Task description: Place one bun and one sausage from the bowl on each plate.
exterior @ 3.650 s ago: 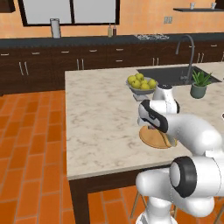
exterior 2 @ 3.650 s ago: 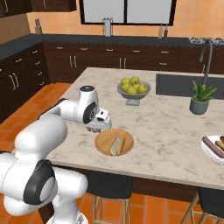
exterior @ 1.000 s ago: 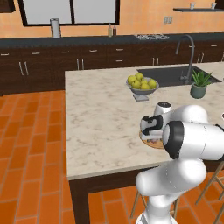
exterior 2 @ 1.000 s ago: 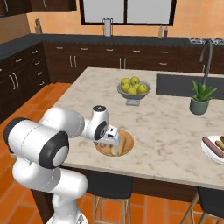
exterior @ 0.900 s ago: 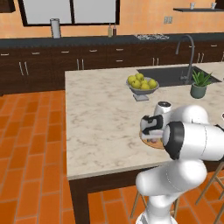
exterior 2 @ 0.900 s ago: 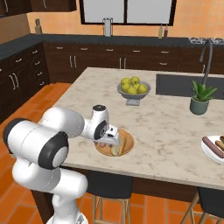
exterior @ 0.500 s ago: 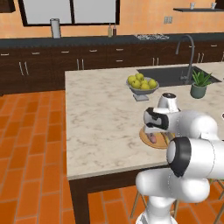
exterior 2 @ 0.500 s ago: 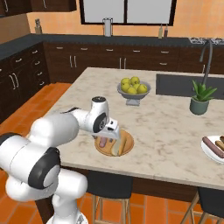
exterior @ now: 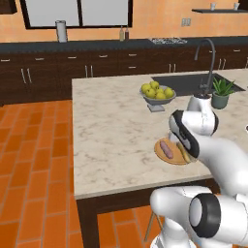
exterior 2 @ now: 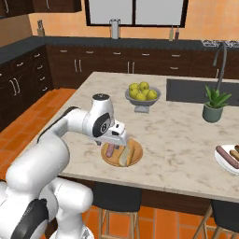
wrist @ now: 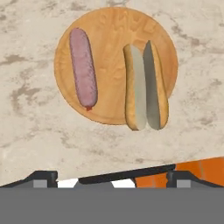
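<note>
The sausage (wrist: 83, 68) is now left on the orange-tan plate (wrist: 111, 30) beside the bun (wrist: 145, 86) — gripper (wrist: 111, 177) lifted clear, fingers spread wide

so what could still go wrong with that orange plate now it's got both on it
The bun lies at the orange plate's rim with its end overhanging, so a nudge could tip it onto the counter. The open claw is lifted well clear of the sausage, so a sideways move shouldn't drag it. The plate also sits near the counter's front edge.
</note>
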Robot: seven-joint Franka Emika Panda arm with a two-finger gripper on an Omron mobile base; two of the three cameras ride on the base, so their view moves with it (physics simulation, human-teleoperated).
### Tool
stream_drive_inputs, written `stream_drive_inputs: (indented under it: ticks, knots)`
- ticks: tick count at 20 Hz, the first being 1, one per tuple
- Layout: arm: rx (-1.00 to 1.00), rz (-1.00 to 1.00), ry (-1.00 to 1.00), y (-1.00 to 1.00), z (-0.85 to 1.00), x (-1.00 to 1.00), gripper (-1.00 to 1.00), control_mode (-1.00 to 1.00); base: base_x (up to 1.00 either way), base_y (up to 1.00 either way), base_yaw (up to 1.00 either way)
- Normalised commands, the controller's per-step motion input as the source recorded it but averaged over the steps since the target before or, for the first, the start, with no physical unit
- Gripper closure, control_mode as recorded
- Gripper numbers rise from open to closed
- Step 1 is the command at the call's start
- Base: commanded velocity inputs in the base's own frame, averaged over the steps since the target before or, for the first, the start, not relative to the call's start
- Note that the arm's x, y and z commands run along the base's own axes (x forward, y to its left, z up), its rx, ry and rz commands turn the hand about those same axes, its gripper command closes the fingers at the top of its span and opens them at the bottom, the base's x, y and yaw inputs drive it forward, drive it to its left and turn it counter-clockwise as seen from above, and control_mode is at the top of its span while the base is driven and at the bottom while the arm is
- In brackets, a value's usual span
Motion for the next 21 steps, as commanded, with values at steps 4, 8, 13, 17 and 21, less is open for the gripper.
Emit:
stream_drive_inputs:
  ticks: [4,8,13,17,21]
  knots:
    - [-0.05,-0.01,-0.02,0.20,0.60,-0.38,-1.00,-1.00,0.00,0.00,0.00]
    - [-0.06,0.00,-0.06,0.20,0.30,-0.67,-1.00,-1.00,0.00,0.00,0.00]
    - [0.01,0.00,-0.04,0.17,0.37,-0.70,-1.00,-1.00,0.00,0.00,0.00]
    - [0.00,0.00,-0.10,0.44,0.61,-0.30,-1.00,-1.00,0.00,0.00,0.00]
    - [0.00,0.00,-0.05,0.01,0.60,-0.31,-1.00,-1.00,0.00,0.00,0.00]
